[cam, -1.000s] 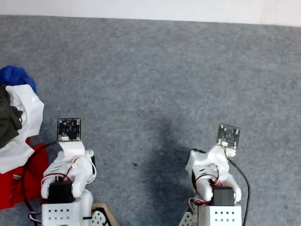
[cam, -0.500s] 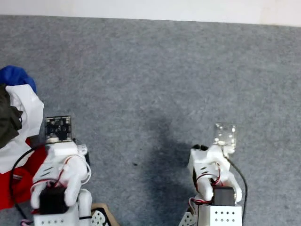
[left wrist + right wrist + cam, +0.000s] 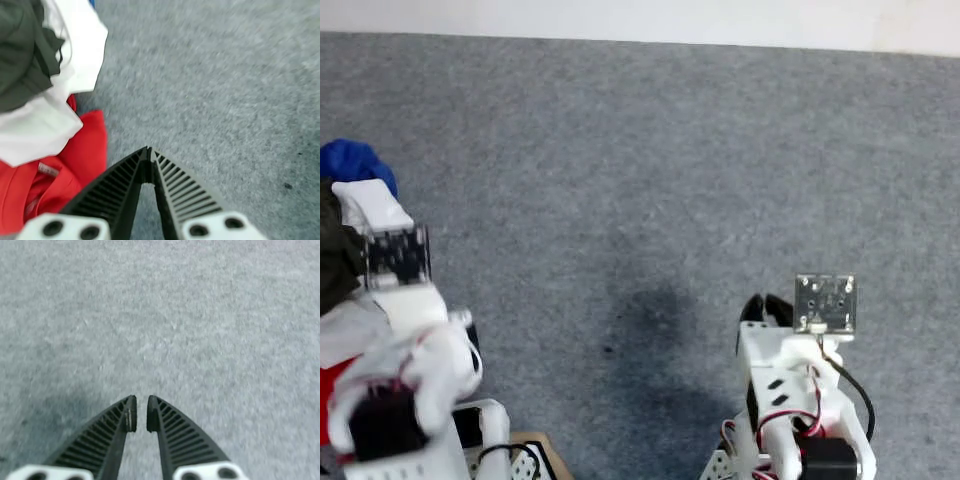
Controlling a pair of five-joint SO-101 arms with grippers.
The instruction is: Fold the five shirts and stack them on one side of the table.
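While empty and closed, left gripper just beside red shirt; right gripper barely parted.

High view straight down over table; wrist views close, looking along fingers; left shares shirt pile.

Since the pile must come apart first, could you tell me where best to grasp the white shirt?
Probably the bulging fold of the white shirt facing the table, approached from that side: it lies free over the red shirt, while the dark shirt overlaps its other part.
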